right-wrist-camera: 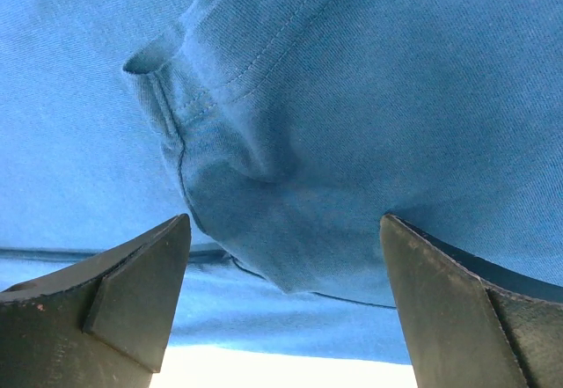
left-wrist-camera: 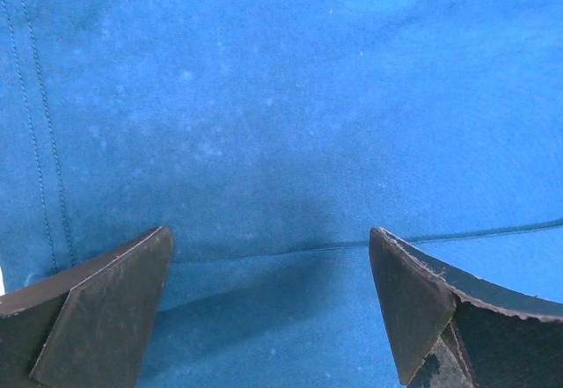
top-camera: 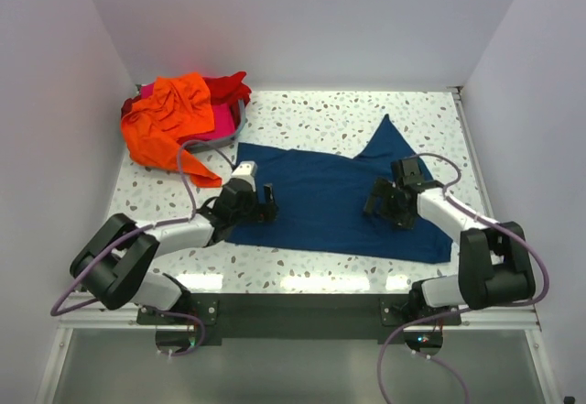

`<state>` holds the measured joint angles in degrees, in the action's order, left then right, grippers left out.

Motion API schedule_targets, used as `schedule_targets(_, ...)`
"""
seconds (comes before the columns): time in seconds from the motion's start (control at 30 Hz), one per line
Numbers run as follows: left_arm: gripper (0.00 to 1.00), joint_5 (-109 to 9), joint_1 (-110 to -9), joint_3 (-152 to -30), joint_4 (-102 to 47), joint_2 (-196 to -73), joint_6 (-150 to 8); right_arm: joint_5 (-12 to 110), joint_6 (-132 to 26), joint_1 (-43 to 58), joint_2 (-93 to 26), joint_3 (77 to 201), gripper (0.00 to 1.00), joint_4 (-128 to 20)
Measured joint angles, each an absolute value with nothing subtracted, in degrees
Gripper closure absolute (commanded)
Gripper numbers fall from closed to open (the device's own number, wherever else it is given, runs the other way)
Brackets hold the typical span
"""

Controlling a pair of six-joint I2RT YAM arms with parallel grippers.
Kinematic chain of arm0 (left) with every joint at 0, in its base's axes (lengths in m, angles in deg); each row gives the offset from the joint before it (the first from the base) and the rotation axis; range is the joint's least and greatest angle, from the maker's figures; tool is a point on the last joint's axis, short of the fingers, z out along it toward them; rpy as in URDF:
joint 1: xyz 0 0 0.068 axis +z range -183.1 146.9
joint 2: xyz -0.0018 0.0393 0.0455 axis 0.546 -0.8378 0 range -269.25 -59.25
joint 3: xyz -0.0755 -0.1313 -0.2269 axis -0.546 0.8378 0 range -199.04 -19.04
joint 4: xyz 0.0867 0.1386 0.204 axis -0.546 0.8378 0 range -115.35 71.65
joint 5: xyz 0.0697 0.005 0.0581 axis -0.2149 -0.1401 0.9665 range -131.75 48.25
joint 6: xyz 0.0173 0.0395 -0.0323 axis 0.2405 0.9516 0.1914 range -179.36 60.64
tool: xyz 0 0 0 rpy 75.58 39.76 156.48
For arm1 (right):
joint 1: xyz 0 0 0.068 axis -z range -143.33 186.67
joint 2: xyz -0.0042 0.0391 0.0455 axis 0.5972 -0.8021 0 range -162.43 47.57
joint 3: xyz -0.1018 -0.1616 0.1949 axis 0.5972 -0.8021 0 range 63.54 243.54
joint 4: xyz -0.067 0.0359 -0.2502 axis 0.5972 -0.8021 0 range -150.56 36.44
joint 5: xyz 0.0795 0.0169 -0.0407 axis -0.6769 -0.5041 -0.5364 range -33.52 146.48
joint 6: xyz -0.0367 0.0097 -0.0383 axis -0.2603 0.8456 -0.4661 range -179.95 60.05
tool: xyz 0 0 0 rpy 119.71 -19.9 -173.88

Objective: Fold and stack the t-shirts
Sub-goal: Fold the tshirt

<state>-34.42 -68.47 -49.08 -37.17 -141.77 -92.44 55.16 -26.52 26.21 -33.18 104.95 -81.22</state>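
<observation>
The navy blue t-shirt [top-camera: 320,193] lies spread on the speckled table, with one pointed part reaching toward the back right. My left gripper [top-camera: 264,204] rests over its left part, jaws wide apart and nothing between them. In the left wrist view only flat navy cloth [left-wrist-camera: 281,124] with a seam shows between the fingers [left-wrist-camera: 106,309]. My right gripper [top-camera: 379,201] stands open over the shirt's right part. The right wrist view shows a hemmed fold of navy cloth [right-wrist-camera: 264,186] bulging between the spread fingers [right-wrist-camera: 440,309], not gripped by them. The orange t-shirt [top-camera: 169,120], red t-shirt [top-camera: 233,86] and pink t-shirt [top-camera: 220,131] lie heaped at the back left.
The heap sits in a grey basket [top-camera: 241,122] near the left wall. White walls close the table on the left, back and right. Bare speckled table [top-camera: 311,115] lies behind the navy shirt. A pale strip of table [right-wrist-camera: 281,372] shows under the cloth in the right wrist view.
</observation>
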Motion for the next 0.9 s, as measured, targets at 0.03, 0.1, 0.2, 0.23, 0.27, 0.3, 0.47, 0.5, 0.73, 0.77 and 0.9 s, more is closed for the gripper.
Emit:
schedule_targets(0.03,0.0,-34.68,-68.47,-47.94,-37.91,-140.86,-92.88,55.16,-26.32,26.21,-32.17,104.08,0.07,-81.3)
schedule_targets(0.1,0.0,-35.27,-68.49,-45.39,-39.4,-138.58,-93.62,55.05,-25.77,26.21,-29.96,102.33,0.07,-81.3)
schedule_targets(0.2,0.0,-35.88,-68.86,-42.09,-40.4,-135.22,-95.11,54.72,-24.77,26.21,-27.01,100.08,0.07,-81.32)
schedule_targets(0.23,0.0,-35.99,-69.17,-41.06,-40.73,-134.12,-95.76,54.48,-24.46,26.21,-26.01,99.38,0.06,-81.46)
schedule_targets(0.27,0.0,-35.99,-69.54,-40.05,-41.06,-133.03,-96.35,54.35,-24.18,26.21,-25.13,98.79,0.06,-81.76)
schedule_targets(0.3,0.0,-35.99,-69.96,-39.2,-40.99,-131.85,-96.96,54.22,-23.87,26.21,-24.26,98.29,0.06,-82.05)
schedule_targets(0.47,0.0,-35.84,-72.34,-35.53,-38.48,-125.14,-100.24,53.87,-22.78,26.21,-19.89,95.84,0.06,-85.0)
schedule_targets(0.5,0.0,-35.79,-72.65,-35.09,-37.5,-123.76,-100.83,53.76,-22.58,26.21,-19.12,95.42,0.06,-85.65)
schedule_targets(0.73,0.0,-35.75,-74.63,-34.41,-27.18,-115.39,-104.22,52.88,-22.34,26.19,-15.25,94.2,0.05,-90.44)
schedule_targets(0.77,0.0,-35.49,-74.94,-35.07,-23.88,-114.02,-104.24,52.88,-22.39,26.19,-14.71,94.24,0.05,-91.77)
schedule_targets(0.9,0.0,-32.56,-75.07,-41.67,-11.44,-112.6,-103.08,52.86,-22.5,26.19,-13.64,97.37,0.05,-97.32)
